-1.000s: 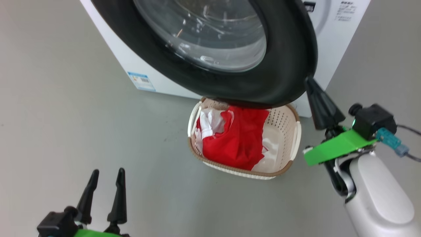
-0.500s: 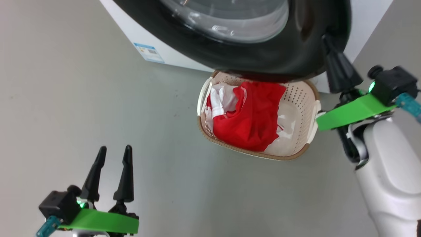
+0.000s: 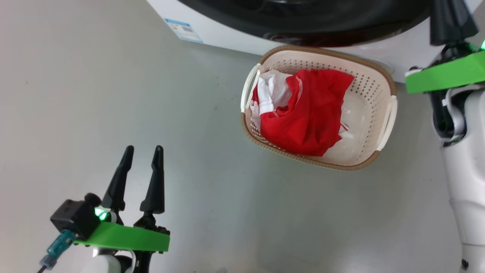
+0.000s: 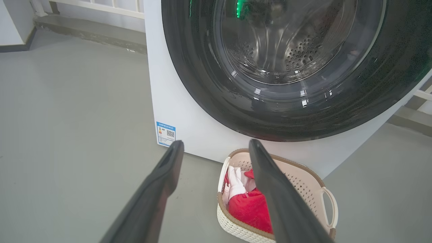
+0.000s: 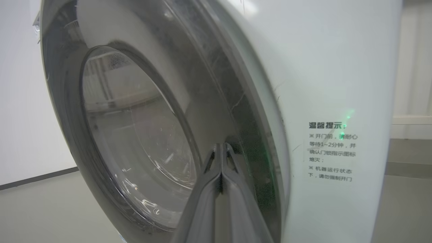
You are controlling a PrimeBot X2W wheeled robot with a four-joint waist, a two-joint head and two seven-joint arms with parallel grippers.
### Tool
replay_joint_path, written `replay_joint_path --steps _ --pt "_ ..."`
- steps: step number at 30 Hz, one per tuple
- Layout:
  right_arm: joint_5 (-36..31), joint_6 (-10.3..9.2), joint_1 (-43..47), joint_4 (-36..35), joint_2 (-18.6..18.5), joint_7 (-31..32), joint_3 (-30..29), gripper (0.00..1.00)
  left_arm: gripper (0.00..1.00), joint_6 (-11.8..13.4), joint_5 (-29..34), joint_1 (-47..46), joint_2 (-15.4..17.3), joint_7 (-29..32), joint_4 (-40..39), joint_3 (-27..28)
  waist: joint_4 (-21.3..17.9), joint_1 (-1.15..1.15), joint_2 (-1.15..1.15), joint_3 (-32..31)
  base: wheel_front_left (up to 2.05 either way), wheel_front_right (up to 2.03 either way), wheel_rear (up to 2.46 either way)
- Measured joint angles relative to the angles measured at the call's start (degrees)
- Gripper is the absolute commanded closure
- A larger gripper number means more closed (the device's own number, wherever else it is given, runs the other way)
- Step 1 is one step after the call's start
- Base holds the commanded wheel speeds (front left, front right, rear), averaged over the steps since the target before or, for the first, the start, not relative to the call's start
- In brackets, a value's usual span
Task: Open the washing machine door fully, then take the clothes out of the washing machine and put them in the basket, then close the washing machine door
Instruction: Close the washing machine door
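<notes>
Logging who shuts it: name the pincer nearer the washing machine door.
Right. The shut right pincer sits at the black rim of the washing machine door. The open left pincer hangs over the floor, left of the basket, farther off.

Grey floor, smooth and faintly speckled, spans the left and bottom of the head view. Left wrist view, upper left: a low grey ledge beneath a white railing. Right wrist view, left edge: white wall with a dark skirting strip along its base.
</notes>
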Motion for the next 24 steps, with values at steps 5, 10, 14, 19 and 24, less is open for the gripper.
replay_joint_path --steps 5,10,14,19,24 --pt "-0.32 0.10 -1.92 -0.29 0.22 -0.07 -2.00 1.00 0.00 0.00 -0.09 -0.19 -0.23 0.00 -0.04 -0.55 0.97 0.00 0.00 1.58 0.00 0.00 0.00" --pt "-0.40 0.10 -2.63 -0.41 0.66 -0.07 -2.44 1.00 0.00 0.00 -0.09 -1.04 -0.25 0.00 -0.08 -0.62 1.32 0.00 0.00 2.22 0.00 0.00 0.00" --pt "-0.38 0.09 -2.63 -0.41 1.02 -0.07 -2.68 1.00 0.00 0.00 -0.01 -1.07 -0.26 0.00 -0.08 -0.70 1.24 0.00 0.00 1.86 0.00 0.00 0.00" --pt "-0.31 0.08 -2.61 -0.53 1.32 -0.07 -2.82 1.00 0.00 0.00 0.18 -1.06 -0.26 -0.04 -0.08 -0.77 0.82 0.00 0.00 1.37 0.00 0.00 0.00" --pt "-0.26 0.01 -2.09 -0.53 1.40 -0.07 -2.14 1.00 0.00 0.00 0.60 -1.04 -0.26 -0.04 -0.07 -0.76 0.45 0.00 0.00 0.55 0.00 0.00 0.00"
